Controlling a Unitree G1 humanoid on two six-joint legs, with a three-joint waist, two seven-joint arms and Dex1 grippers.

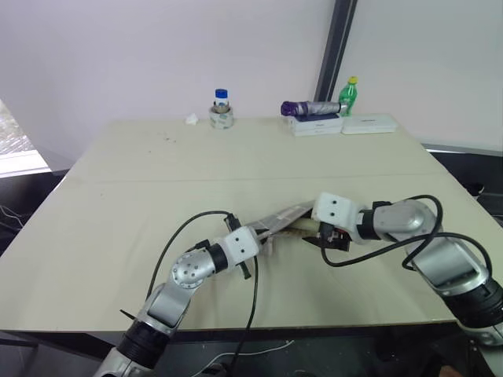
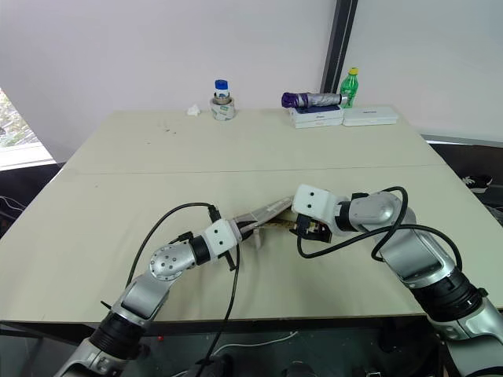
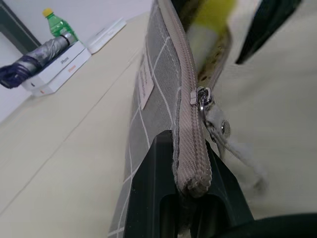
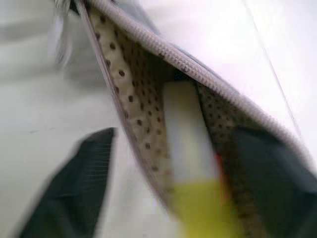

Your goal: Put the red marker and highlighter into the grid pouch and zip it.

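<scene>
Jaws pinching ribbed-zip grid pouch [image 3: 148, 114], highlighter [image 4: 190, 163] inside

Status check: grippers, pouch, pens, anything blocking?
Left gripper shut on grey grid fabric pouch. Right gripper open at pouch mouth. Yellow highlighter partly inside; zipper unclosed. Nothing blocking.

Pale beige table [image 1: 157, 204], a faint seam crossing its width. Along the far edge, from the robot's left: a small white crumpled scrap [image 1: 191, 119]; a roll of tape [image 1: 222, 119] with a blue-capped bottle [image 1: 222, 97] standing in it; a stack of white boxes [image 1: 316, 124] bearing a folded purple umbrella [image 1: 310, 107]; a green bottle with yellow cap [image 1: 348, 95]; a flat white box [image 1: 369, 123]. Near the middle, the grid pouch [image 1: 280, 217] is held up off the tabletop, between the grippers.
</scene>
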